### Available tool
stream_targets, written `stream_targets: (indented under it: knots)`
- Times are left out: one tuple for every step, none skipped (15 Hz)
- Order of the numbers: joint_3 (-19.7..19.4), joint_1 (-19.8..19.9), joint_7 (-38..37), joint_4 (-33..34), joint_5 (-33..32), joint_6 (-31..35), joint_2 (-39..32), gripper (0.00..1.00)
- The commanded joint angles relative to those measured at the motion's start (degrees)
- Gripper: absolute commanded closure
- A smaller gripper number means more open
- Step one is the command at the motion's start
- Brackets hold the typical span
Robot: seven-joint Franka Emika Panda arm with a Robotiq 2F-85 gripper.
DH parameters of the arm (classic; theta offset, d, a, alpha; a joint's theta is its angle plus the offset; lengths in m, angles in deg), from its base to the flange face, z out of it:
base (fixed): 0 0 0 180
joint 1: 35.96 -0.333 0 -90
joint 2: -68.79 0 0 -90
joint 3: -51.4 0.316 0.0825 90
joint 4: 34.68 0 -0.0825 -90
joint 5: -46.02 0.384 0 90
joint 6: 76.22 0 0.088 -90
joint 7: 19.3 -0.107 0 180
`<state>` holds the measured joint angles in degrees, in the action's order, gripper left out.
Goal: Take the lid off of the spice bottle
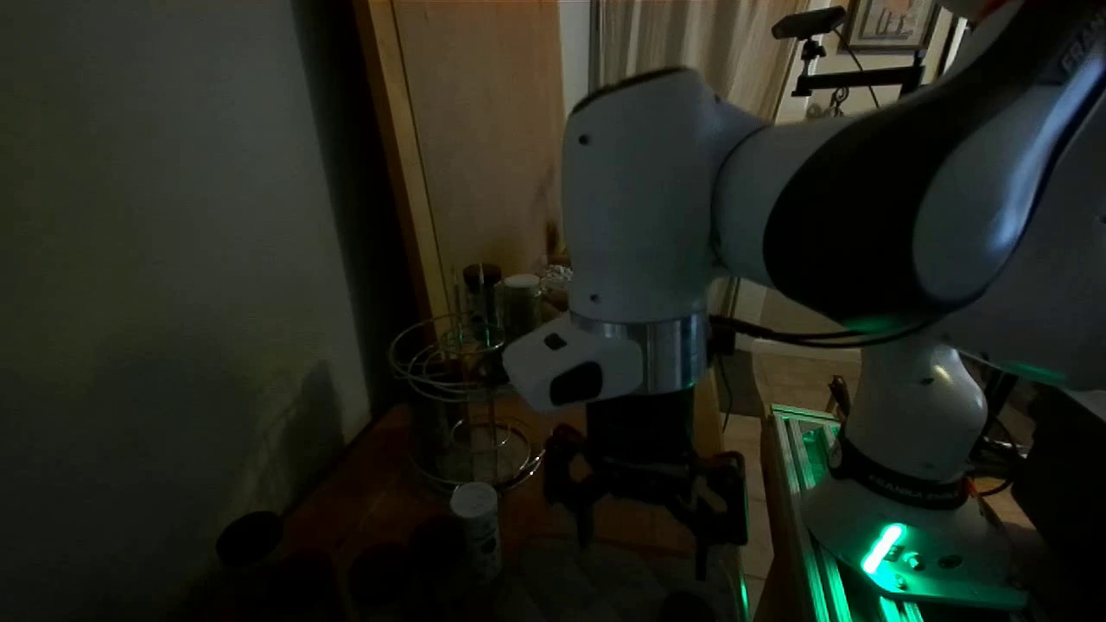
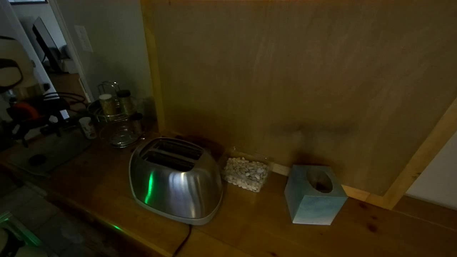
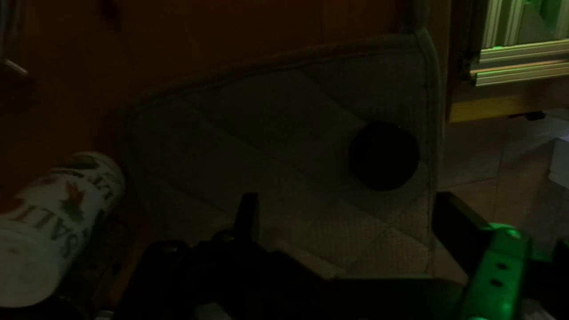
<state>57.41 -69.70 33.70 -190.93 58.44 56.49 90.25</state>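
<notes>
Having a silver wire rack (image 2: 123,137) near a grey quilted mat (image 3: 266,142), standing a white cylindrical salt bottle (image 3: 66,209) upright just beside that mat. Showing a black round object (image 3: 384,156) on the mat, turning its circular face upward, losing any long axis in darkness. Pointing a dark two-fingered gripper (image 1: 644,555) down over the mat, holding its fingers (image 3: 247,218) apart.

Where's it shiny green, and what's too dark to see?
In an exterior view, the base light glows green; in an exterior view, green glare streaks the toaster; in the wrist view, the gripper gleams green on one side, and the black circle shows little detail.
</notes>
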Motion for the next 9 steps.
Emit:
stream_targets:
  knots:
    - [0.8,6.45,-5.74,3.55,-4.42,-13.45,8.95,0.0]
    - [0.46,8.07,-7.34,5.42,-4.48,-18.31,10.88,0.0]
    - [0.08,9.22,-8.62,7.33,-4.65,-22.45,12.37,0.0]
    - [-0.4,10.06,-9.33,9.17,-4.36,-26.54,14.03,0.0]
    - [-0.95,10.65,-9.34,11.03,-3.85,-30.01,15.0,0.0]
    - [-1.38,11.03,-9.17,12.68,-3.38,-33.08,15.65,0.0]
    - [-1.79,11.28,-8.98,14.2,-2.89,-35.92,16.12,0.0]
    - [-2.03,11.6,-9.07,15.38,-2.61,-38.16,16.57,0.0]
    - [-2.24,11.81,-8.97,16.3,-2.46,-39.82,17.02,0.0]
